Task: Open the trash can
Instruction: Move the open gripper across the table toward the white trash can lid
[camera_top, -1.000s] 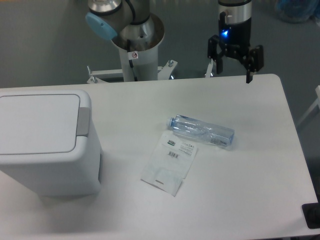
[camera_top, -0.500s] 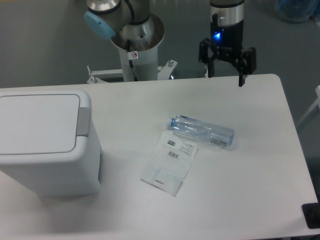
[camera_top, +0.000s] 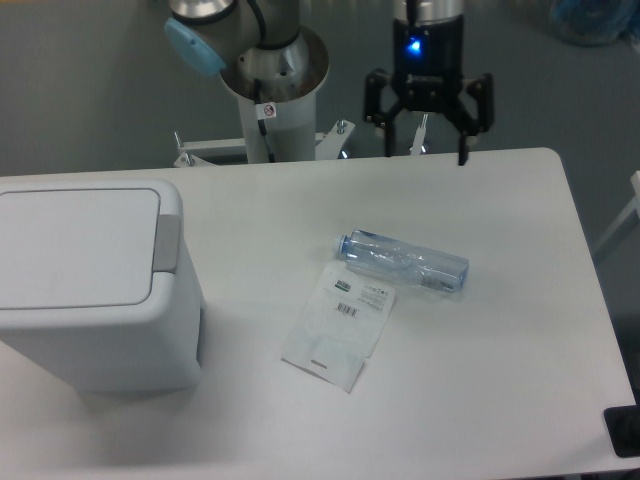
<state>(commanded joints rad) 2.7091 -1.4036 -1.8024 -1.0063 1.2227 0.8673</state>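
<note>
— Since a second earlier, what had changed?

— My gripper (camera_top: 427, 140) had slid toward nine o'clock along the far edge of the table (camera_top: 520, 330) and risen a little; nothing else had shifted.

— And your jaws?

— Spread wide, holding nothing.

— Where was the trash can (camera_top: 90, 290)?

— At nine o'clock on the table, lid flat and shut, its grey push-button tab (camera_top: 166, 243) on the side facing three o'clock. A plastic bottle (camera_top: 405, 263) and a flat packet (camera_top: 340, 325) lay near the centre, well apart from it.

— Which step was that?

— Only the approach, I judged. Next I needed to carry on toward eight o'clock, come over the tab and press down.
</note>
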